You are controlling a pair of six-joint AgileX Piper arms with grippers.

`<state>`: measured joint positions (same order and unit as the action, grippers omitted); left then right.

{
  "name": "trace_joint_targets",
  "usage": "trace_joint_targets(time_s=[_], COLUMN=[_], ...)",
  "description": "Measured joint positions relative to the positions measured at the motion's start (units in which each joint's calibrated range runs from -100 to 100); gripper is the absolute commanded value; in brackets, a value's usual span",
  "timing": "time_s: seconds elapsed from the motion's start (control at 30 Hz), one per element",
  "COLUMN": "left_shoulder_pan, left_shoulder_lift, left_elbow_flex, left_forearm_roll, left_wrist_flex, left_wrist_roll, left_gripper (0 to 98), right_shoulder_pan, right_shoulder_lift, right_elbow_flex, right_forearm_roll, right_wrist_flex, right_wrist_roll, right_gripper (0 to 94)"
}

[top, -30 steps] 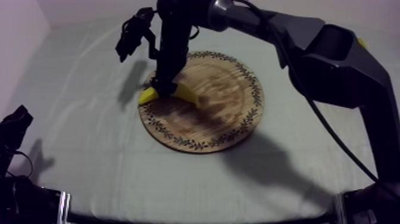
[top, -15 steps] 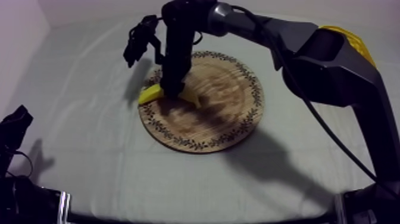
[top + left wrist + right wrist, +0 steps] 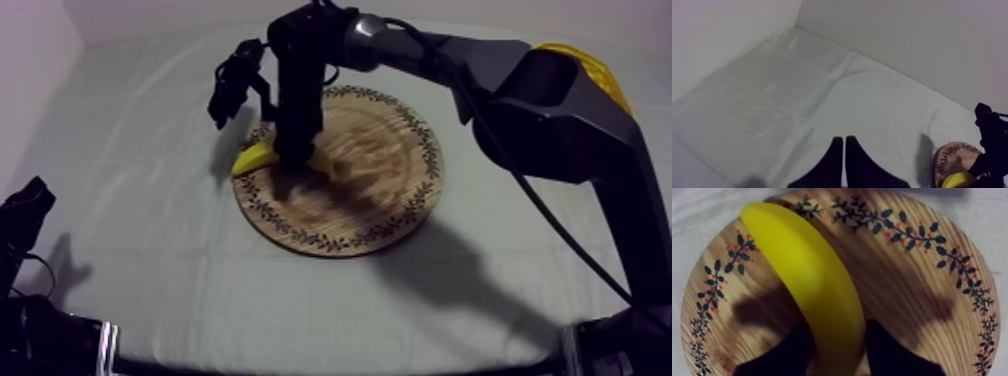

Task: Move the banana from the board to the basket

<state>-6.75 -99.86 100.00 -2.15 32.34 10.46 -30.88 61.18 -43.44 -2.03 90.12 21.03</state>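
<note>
Right wrist view: right jaws clasp the banana, near end cut off; left jaws closed, empty.

table: lying under a creased grey-white cloth | round wooden board: sitting flat on the cloth near the middle | yellow basket: standing at the far right, apart from the board

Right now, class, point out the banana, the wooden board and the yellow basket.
banana [image 3: 817, 288], right wrist view, middle of its curved body.
wooden board [image 3: 385, 160], top view, bare wood inside the patterned rim.
yellow basket [image 3: 590, 62], top view, its visible wall.
</note>
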Motion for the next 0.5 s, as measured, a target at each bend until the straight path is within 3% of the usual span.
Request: trace_joint_targets(time_s=[0.17, 0.5], left_shoulder_pan=[0.0, 0.0], left_shoulder_lift=[0.0, 0.0], left_elbow_flex=[0.0, 0.0], left_forearm_roll=[0.0, 0.0], left_wrist_flex=[0.0, 0.0], left_wrist_roll=[0.0, 0.0], left_gripper=[0.1, 0.1], right_shoulder_pan=[-0.14, 2.08], right_shoulder_lift=[-0.5, -8.03], right_elbow_flex=[-0.06, -1.62], right_forearm_roll=[0.65, -0.71], right_wrist_flex=[0.04, 3.39], right_wrist_roll=[0.03, 0.51], right_gripper=[12.9, 12.5])
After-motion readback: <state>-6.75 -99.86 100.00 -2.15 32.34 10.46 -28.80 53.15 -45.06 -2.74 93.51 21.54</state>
